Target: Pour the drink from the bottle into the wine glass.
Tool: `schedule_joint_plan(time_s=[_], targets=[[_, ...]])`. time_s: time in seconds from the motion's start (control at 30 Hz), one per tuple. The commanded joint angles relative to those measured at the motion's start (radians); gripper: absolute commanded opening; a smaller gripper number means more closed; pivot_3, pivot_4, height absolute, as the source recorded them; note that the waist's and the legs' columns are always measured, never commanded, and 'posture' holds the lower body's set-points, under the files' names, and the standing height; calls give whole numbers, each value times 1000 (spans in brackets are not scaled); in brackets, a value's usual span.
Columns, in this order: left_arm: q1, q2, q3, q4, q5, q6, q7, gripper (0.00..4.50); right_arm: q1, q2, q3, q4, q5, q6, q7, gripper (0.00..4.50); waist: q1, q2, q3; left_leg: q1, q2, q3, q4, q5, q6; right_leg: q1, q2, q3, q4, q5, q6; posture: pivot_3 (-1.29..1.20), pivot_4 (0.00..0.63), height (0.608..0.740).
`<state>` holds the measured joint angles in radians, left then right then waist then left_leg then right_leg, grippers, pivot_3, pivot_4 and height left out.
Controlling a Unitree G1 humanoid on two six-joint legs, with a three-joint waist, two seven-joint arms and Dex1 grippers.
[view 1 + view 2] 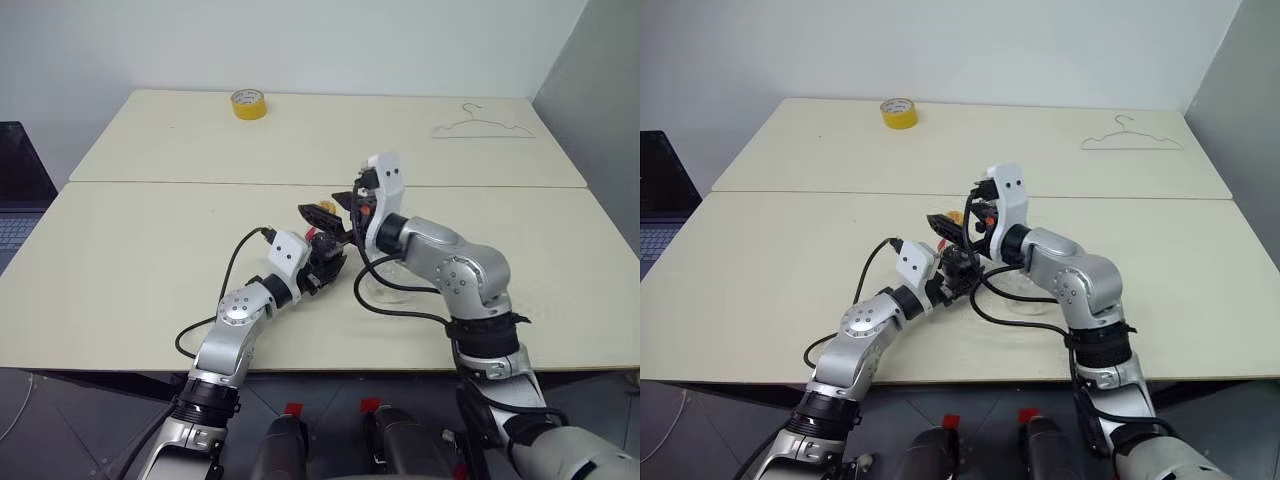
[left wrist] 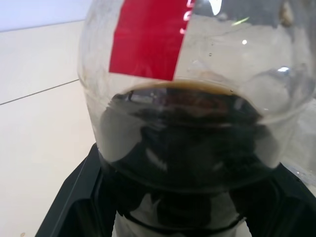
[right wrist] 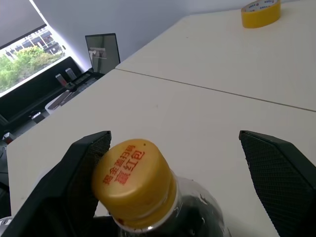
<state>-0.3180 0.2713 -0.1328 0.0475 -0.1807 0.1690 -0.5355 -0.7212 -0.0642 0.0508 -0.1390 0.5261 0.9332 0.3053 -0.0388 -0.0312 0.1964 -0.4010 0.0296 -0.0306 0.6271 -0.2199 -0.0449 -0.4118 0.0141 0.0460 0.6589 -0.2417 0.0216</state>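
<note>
The left tool [image 1: 322, 262] is gripping the bottle [image 2: 197, 113] of drink [image 2: 187, 143] above the counter [image 1: 130, 260]; the right tool [image 3: 173, 182] is standing apart around its cap [image 3: 134, 180].

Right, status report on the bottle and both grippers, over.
Left gripper shut on the bottle, drink inside. Right gripper open astride the yellow cap, cap on. Wine glass under the right arm. Nothing in the way.
</note>
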Motion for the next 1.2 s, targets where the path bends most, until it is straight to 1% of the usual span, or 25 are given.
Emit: schedule_joint_plan(time_s=[0.03, 0.37, 0.4, 0.47, 0.83, 1.03, 1.2], targets=[[19, 11, -7, 38, 29, 19, -1, 3093, 3, -19, -36, -63, 21, 16, -1, 4431, 0, 0, 0, 0, 0, 0, 0, 0, 0, 0, 0, 0, 0, 0, 0, 0, 150, 740], [15, 13, -10, 45, 34, 16, -3, 3093, 0, -25, -37, -95, 40, 23, 7, 4431, 0, 0, 0, 0, 0, 0, 0, 0, 0, 0, 0, 0, 0, 0, 0, 0, 150, 740], [16, 13, -10, 45, 34, 16, -3, 3093, -1, -25, -38, -101, 44, 24, 11, 4264, 0, 0, 0, 0, 0, 0, 0, 0, 0, 0, 0, 0, 0, 0, 0, 0, 150, 740], [16, 14, -10, 45, 35, 16, -3, 3093, 1, -27, -40, -113, 51, 28, 17, 3892, 0, 0, 0, 0, 0, 0, 0, 0, 0, 0, 0, 0, 0, 0, 0, 0, 150, 740], [18, 17, -11, 46, 35, 17, -5, 3093, 17, -44, -31, -146, 69, 48, 26, 18, 0, 0, 0, 0, 0, 0, 0, 0, 0, 0, 0, 0, 0, 0, 0, 0, 150, 740], [14, 18, -11, 50, 35, 15, -7, 3093, 9, -60, -34, -136, 51, 26, 30, 18, 0, 0, 0, 0, 0, 0, 0, 0, 0, 0, 0, 0, 0, 0, 0, 0, 150, 740], [2, 32, 30, 73, 30, 3, 11, 3093, -41, -133, -110, -73, 43, -32, 54, 18, 1, 0, 0, 0, 0, 0, 0, 0, 0, 0, 0, 0, 0, 0, 0, 0, 150, 740]])
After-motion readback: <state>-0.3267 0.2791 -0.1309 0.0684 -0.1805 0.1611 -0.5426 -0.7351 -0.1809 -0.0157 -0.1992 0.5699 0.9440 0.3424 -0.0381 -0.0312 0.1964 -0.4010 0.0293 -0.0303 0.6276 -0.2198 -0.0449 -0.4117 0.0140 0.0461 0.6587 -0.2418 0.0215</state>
